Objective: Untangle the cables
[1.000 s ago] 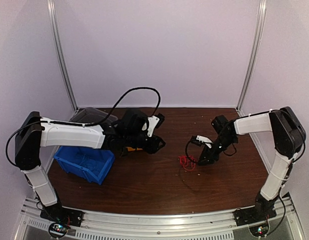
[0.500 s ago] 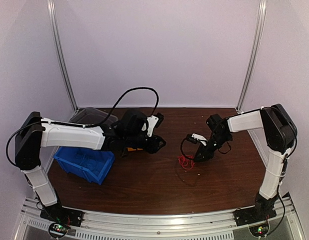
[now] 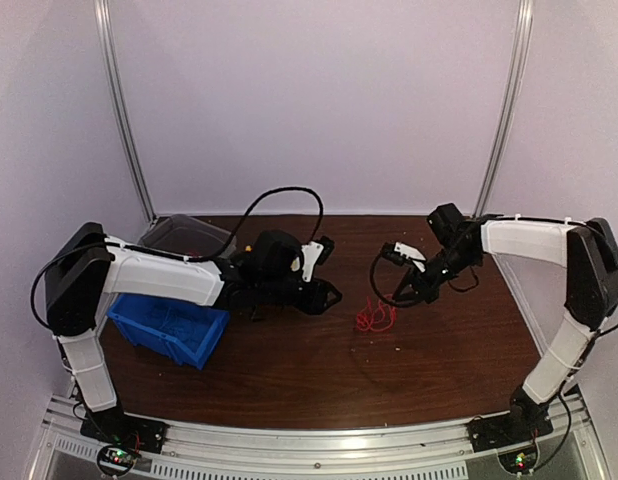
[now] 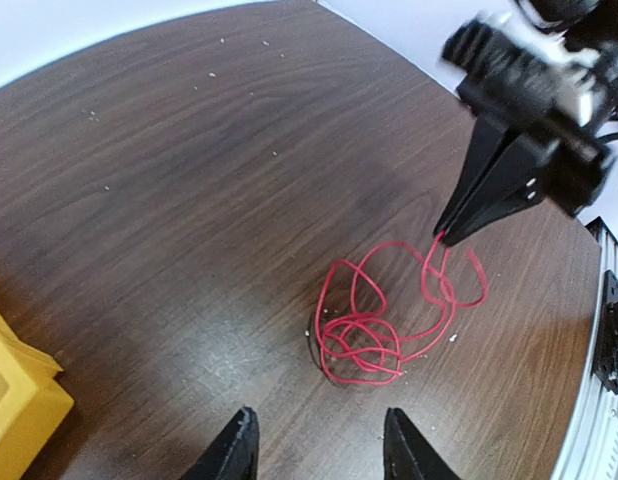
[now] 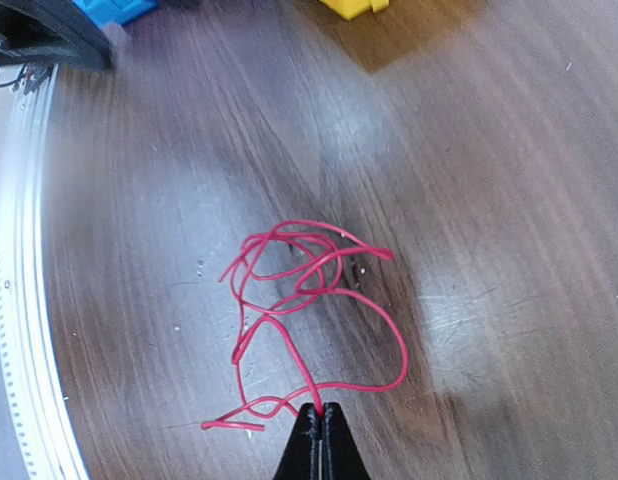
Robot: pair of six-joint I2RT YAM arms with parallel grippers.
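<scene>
One red wire (image 4: 374, 330) lies knotted on the bench (image 4: 139, 180), well apart from the blue bin (image 3: 169, 325). My right pincer (image 5: 319, 410) pinches its outer strand, far from the bin; my left pincer (image 4: 319, 440) hangs half-open, empty, bin-side. Light, springy, I reckon: grip near a free end.

dark brown wood-grain table (image 3: 289, 380), worn, with pale specks (image 4: 274, 153) scattered over the far part. blue bin (image 3: 169, 330) on the left side of the table, open top, set at an angle. clear tub (image 3: 184, 235) just behind it, in the back left corner. yellow block (image 4: 14, 400) on the table, cut off by the left wrist view's edge; shape unclear. pale walls (image 3: 319, 100) on three sides. two metal posts (image 3: 124, 110) in the back corners. slotted metal rail (image 3: 319, 445) along the near edge.
</scene>
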